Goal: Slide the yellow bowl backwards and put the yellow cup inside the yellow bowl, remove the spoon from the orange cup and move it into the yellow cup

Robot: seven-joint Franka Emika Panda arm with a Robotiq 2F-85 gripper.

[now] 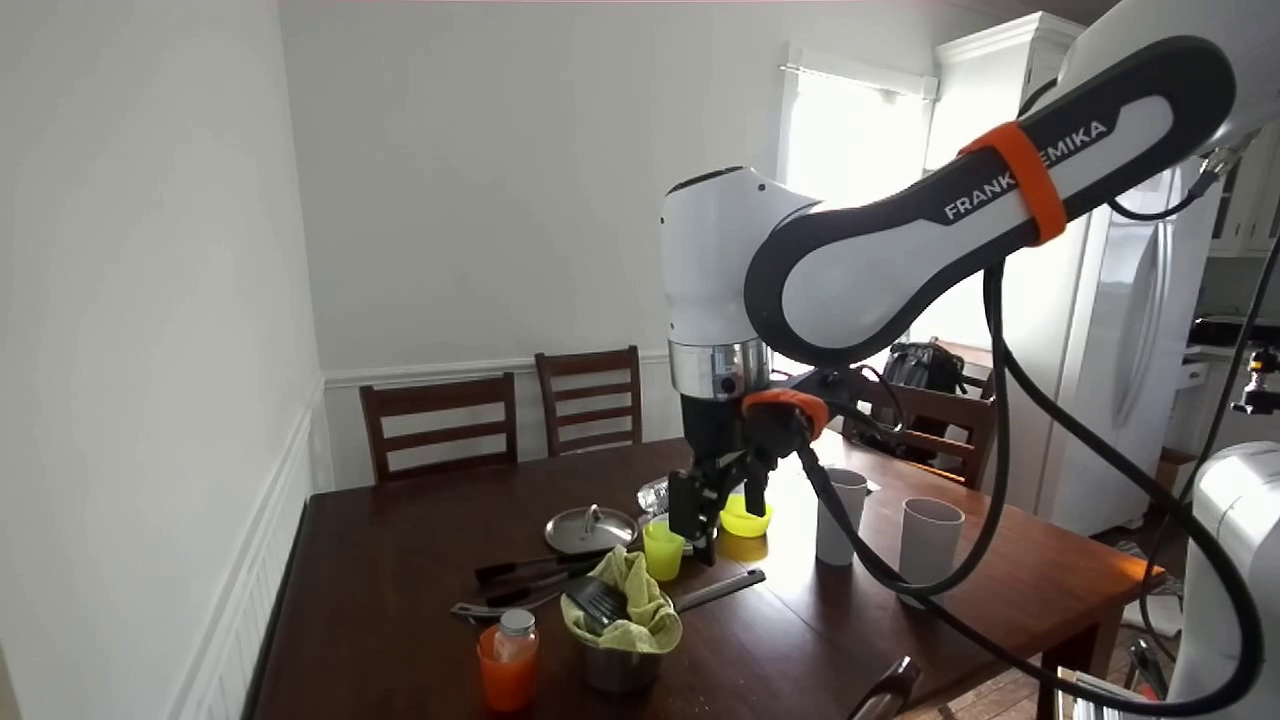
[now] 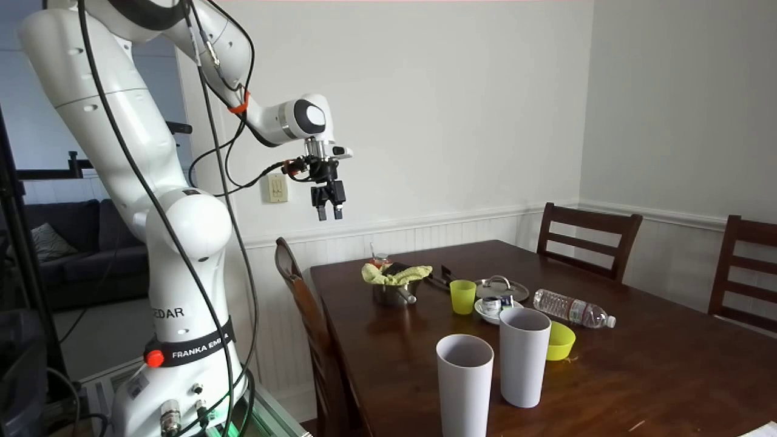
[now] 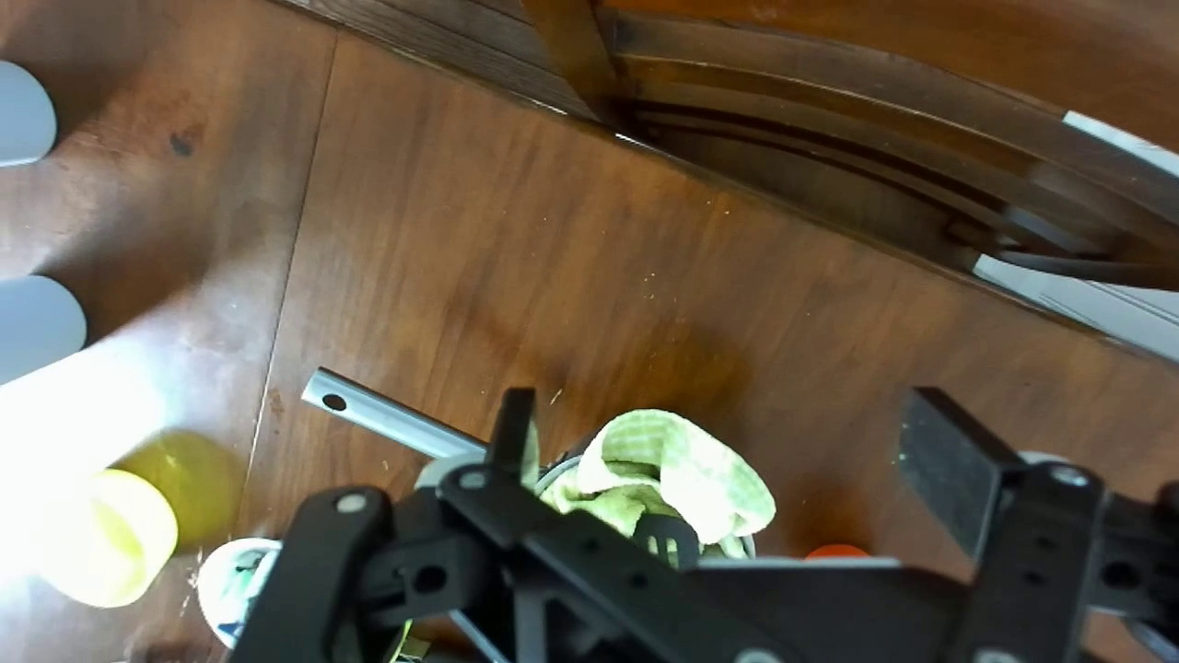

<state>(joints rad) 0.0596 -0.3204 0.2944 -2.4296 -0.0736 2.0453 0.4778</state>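
Plainly upright, the yellow cup (image 2: 463, 298) opens upward.

- You're in a home, at a dining table (image 2: 668, 358) with ladder-back chairs (image 2: 592, 220).
- You can see a refrigerator (image 1: 1120, 300).
- You also see a sofa (image 2: 76, 220) and throw pillow (image 2: 51, 246).

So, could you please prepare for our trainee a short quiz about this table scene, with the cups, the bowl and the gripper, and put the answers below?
1. True or false: the yellow cup stands outside the yellow bowl.
2. Choose one. Which thing lies on its side? a) the orange cup; b) the plastic bottle; c) the cooking pot.
3. Fill in: the gripper is ____ and holds nothing.

Key: 1. True, the two stand apart. 2. b. 3. Open.
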